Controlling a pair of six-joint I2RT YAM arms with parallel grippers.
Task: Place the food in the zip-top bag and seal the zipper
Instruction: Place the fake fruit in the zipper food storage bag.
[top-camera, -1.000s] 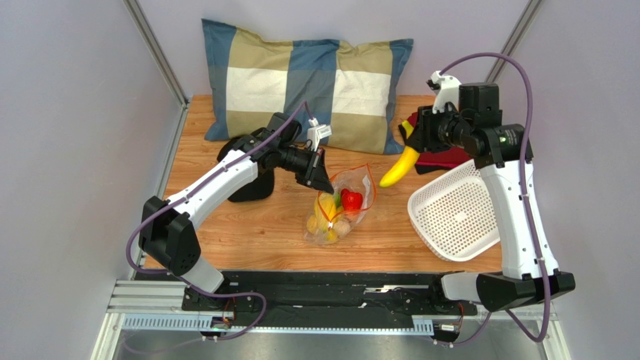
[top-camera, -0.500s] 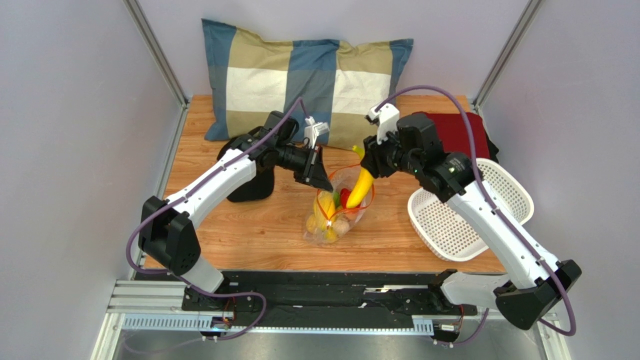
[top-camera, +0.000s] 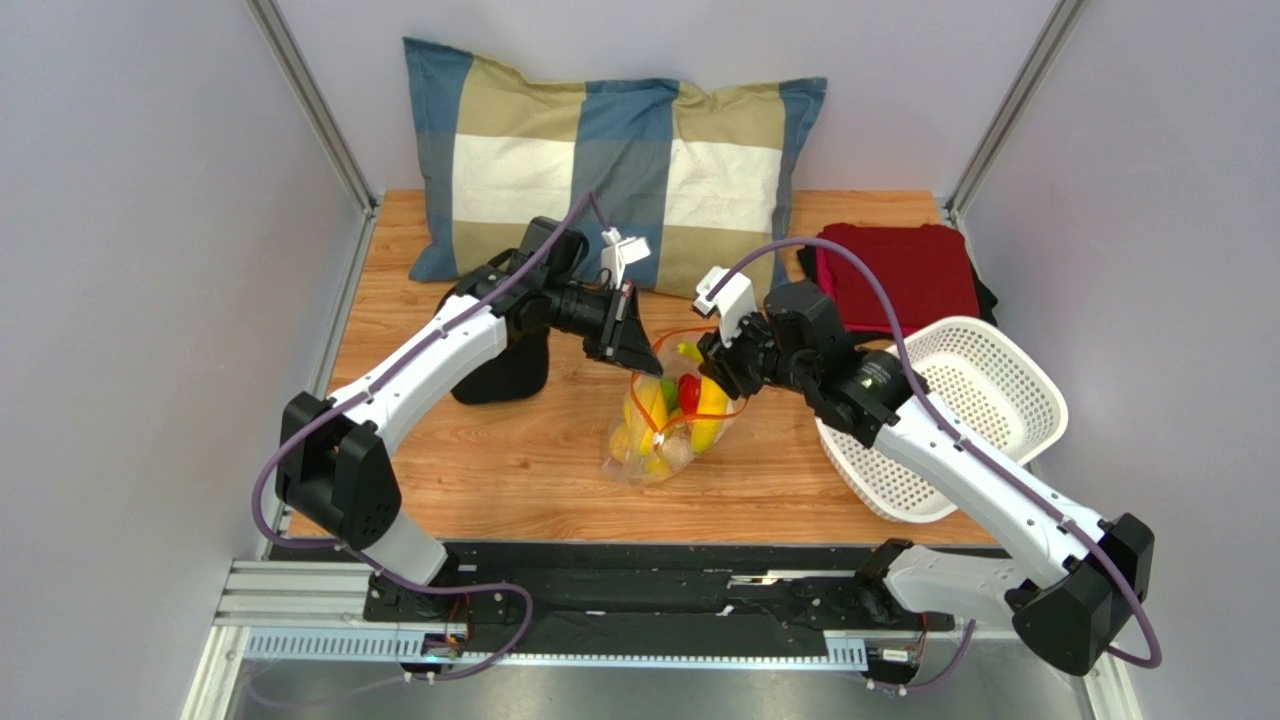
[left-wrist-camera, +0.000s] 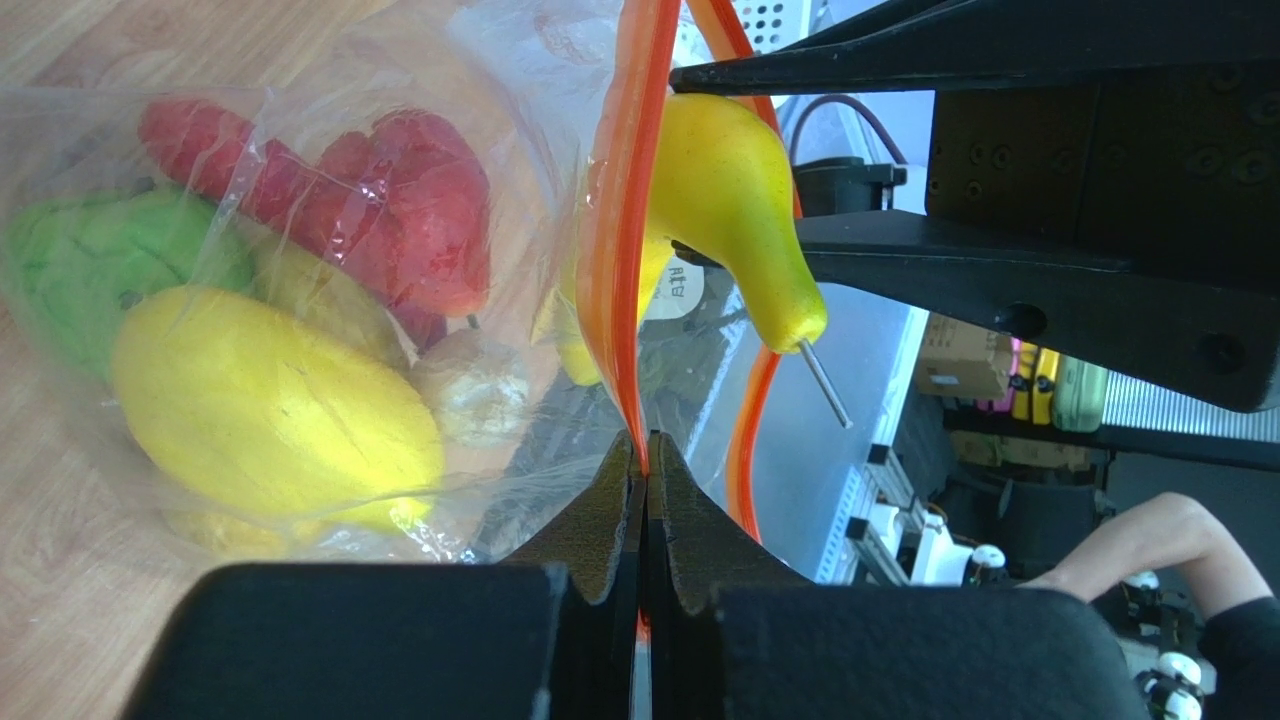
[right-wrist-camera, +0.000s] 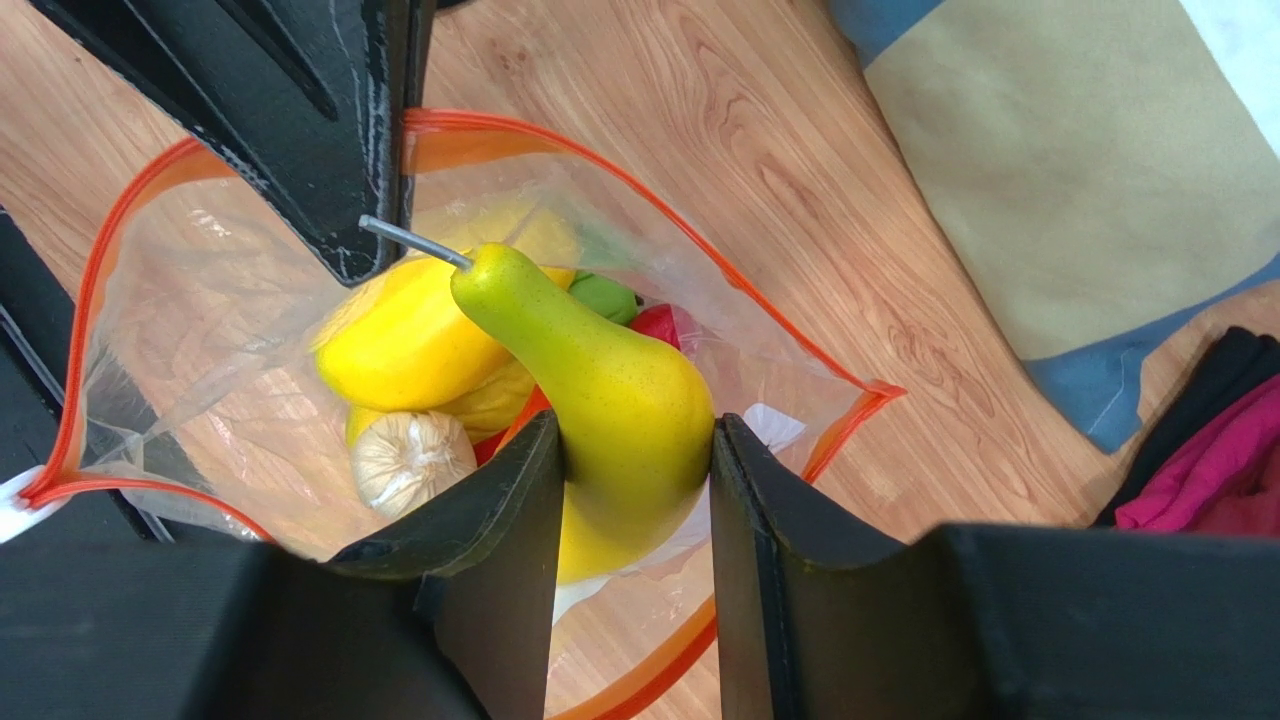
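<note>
The clear zip-top bag (top-camera: 661, 435) lies mid-table with its mouth held up and open. My left gripper (top-camera: 643, 360) is shut on the orange-red zipper strip (left-wrist-camera: 631, 180), pinched between its jaws (left-wrist-camera: 645, 473). My right gripper (top-camera: 721, 372) is shut on the yellow piece (right-wrist-camera: 609, 383) and holds it with its stem end pointing down into the bag's mouth (right-wrist-camera: 451, 135). Inside the bag are a red piece (left-wrist-camera: 406, 195), a green piece (left-wrist-camera: 105, 255), a yellow lemon-like piece (left-wrist-camera: 256, 405) and a beige round piece (right-wrist-camera: 406, 458). The white slider tab is visible.
A white perforated basket (top-camera: 962, 405) stands tilted at the right. A red cloth (top-camera: 902, 270) lies behind it. A checked pillow (top-camera: 601, 150) leans on the back wall. A black object (top-camera: 496, 375) sits under my left arm.
My right arm has swung left and down from over the red cloth, carrying the yellow piece to the bag's mouth. My left gripper has kept hold of the zipper strip, lifting it slightly.
</note>
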